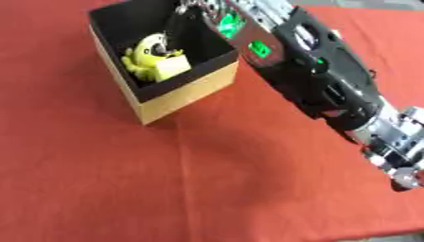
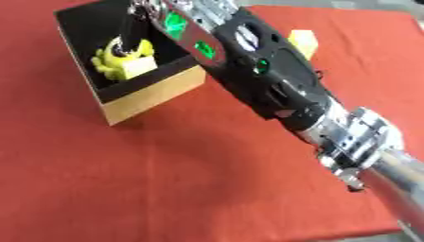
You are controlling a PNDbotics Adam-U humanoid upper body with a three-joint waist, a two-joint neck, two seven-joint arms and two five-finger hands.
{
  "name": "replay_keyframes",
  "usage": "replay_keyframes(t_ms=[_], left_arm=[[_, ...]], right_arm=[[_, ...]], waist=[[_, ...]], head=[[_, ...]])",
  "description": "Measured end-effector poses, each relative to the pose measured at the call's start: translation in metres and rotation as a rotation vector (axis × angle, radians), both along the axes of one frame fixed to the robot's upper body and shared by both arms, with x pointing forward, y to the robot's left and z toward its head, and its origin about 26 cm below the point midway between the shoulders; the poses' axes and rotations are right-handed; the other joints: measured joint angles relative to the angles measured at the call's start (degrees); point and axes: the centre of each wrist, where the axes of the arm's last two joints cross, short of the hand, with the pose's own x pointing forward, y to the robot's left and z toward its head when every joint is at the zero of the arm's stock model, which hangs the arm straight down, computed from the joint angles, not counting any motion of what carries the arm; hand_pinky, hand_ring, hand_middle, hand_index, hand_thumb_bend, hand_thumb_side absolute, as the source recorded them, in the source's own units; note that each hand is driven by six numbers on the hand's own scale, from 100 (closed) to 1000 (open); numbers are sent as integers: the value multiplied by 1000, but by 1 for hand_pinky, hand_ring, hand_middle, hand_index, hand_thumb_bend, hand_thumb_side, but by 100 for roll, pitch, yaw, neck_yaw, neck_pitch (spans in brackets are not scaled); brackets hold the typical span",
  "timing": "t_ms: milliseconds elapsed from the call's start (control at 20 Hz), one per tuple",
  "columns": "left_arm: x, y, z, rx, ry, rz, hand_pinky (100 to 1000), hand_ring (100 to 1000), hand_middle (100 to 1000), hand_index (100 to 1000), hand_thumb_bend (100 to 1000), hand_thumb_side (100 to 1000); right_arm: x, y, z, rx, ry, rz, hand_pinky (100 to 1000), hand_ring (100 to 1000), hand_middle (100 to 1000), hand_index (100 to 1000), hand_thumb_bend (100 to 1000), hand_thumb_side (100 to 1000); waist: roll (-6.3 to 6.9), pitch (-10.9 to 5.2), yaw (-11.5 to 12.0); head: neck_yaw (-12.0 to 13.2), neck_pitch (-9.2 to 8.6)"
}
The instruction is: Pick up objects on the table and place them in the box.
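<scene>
Right hand (image 1: 184, 7) reached into box (image 1: 178, 97), above yellow toy (image 1: 149, 56); finger state cannot be told. Toy could be dragged out or box wall snagged on withdrawal. Yellow block (image 2: 303, 41) left beyond box.

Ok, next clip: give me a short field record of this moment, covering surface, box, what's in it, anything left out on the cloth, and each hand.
surface: red cloth
box: open, black inside, tan outside, at the far left of the cloth
in box: yellow toy with a pale yellow block against it
outside box: another pale yellow block on the cloth, partly hidden behind the right arm
right hand: reaches over the box, one dark finger down at the toy; grip cannot be made out
left hand: not in view
</scene>
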Motion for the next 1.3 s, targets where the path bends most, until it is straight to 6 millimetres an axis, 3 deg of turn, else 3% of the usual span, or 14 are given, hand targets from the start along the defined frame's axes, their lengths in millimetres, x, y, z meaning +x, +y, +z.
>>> replay_keyframes(t_ms=[250,600,1000,1300], left_arm=[[0,1,-2,0,7,4,476,597,683,581,100,568],[-1,3,-2,-7,4,18,474,596,684,579,100,567],[-1,5,-2,-12,-4,33,472,596,684,578,100,566],[-1,6,-1,-21,-14,41,471,595,684,578,100,566]], right_arm=[[-18,-14,22,12,-101,-3,866,898,816,938,455,218],[-58,-69,41,-12,-217,-64,879,912,823,938,466,243],[-83,-142,22,-91,-145,-238,894,938,850,944,506,288],[-88,-179,2,-123,-35,-349,904,953,861,946,553,275]], waist=[[12,-24,-61],[65,-32,-165],[195,20,-238],[288,65,-248]], head=[[37,45],[177,56],[317,50],[393,38]])
